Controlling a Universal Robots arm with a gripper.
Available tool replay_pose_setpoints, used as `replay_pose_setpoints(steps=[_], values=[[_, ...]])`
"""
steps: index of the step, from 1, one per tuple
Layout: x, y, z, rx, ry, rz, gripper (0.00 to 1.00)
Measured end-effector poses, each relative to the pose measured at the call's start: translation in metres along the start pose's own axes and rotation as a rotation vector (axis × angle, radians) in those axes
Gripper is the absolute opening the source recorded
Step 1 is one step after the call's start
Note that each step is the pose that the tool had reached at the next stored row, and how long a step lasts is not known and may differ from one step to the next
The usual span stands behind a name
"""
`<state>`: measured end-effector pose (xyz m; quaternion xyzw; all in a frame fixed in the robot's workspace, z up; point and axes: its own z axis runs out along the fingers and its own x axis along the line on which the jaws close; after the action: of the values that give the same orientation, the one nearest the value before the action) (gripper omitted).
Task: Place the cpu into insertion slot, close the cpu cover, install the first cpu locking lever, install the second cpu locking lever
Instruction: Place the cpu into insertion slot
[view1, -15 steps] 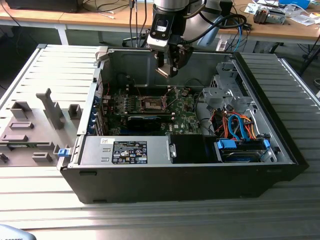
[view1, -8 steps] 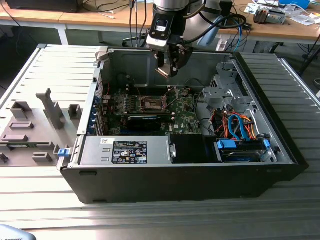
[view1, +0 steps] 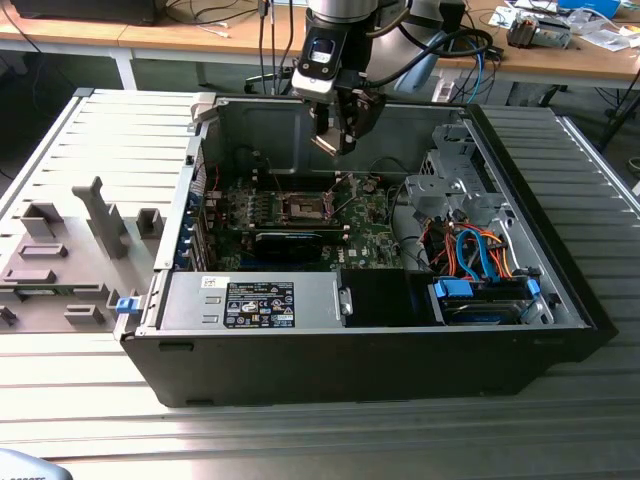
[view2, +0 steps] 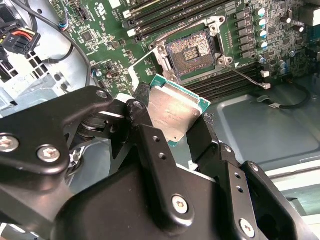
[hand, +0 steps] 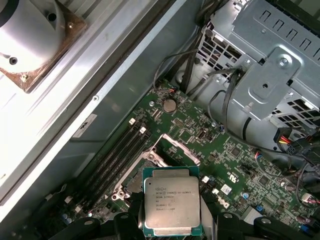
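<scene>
My gripper hangs inside the open computer case, above the green board. It is shut on the cpu, a flat silver square chip with a green edge, held by two opposite sides between black fingers. In the first wrist view the cpu covers part of the insertion slot below it. The insertion slot lies bare, its dark pin field showing inside a silver rim. A silver frame, apparently the cpu cover, stands raised at the slot's edge. A thin wire lever sticks out beside the slot.
A long black card lies just in front of the insertion slot. A metal drive cage and blue and orange cables fill the exterior view's right. A grey power supply sits in front. Memory slots flank the socket.
</scene>
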<state>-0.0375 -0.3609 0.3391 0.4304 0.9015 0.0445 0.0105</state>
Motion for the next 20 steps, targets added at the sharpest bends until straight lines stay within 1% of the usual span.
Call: replay_pose_setpoints(steps=[20], values=[[-0.0003, -0.0002, 0.0001, -0.0009, -0.004, 0.044, 0.55]])
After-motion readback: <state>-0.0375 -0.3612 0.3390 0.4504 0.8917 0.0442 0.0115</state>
